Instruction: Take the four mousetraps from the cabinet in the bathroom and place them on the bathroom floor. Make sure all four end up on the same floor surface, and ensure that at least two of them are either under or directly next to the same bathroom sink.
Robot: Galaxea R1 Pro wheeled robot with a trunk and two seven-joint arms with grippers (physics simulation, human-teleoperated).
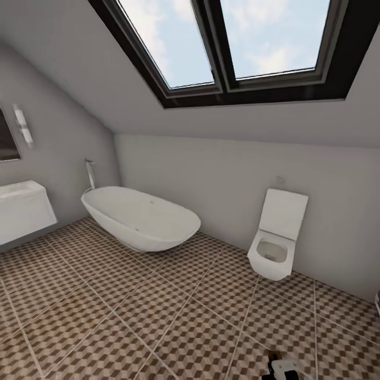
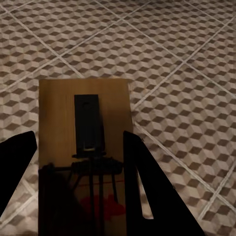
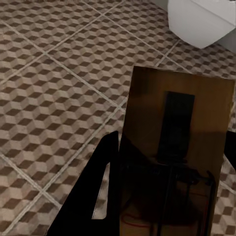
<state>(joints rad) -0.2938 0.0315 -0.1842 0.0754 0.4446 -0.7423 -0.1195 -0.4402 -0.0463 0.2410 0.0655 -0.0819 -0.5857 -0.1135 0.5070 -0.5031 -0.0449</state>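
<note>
L gripper [image 2: 78, 191] clamps a mousetrap [image 2: 83, 128]; R gripper [image 3: 162, 196] clamps another mousetrap [image 3: 177, 128]; both above bathroom floor [image 1: 132, 311].

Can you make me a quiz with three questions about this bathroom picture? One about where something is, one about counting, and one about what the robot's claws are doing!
1. Where is the bathtub?
A. right of the toilet
B. left of the toilet
C. under the sink

2. How many panes of sky show in the roof window?
A. two
B. four
C. none

3. What is each claw doing?
A. hanging open and empty
B. holding a towel
C. holding a mousetrap

Answers:
1 B: in the head view the tub stands left of the toilet, by the far wall.
2 A: one dark bar splits the window into two panes.
3 C: the left claw grips a mousetrap, and the right claw grips another mousetrap, both above the bathroom floor.
</note>
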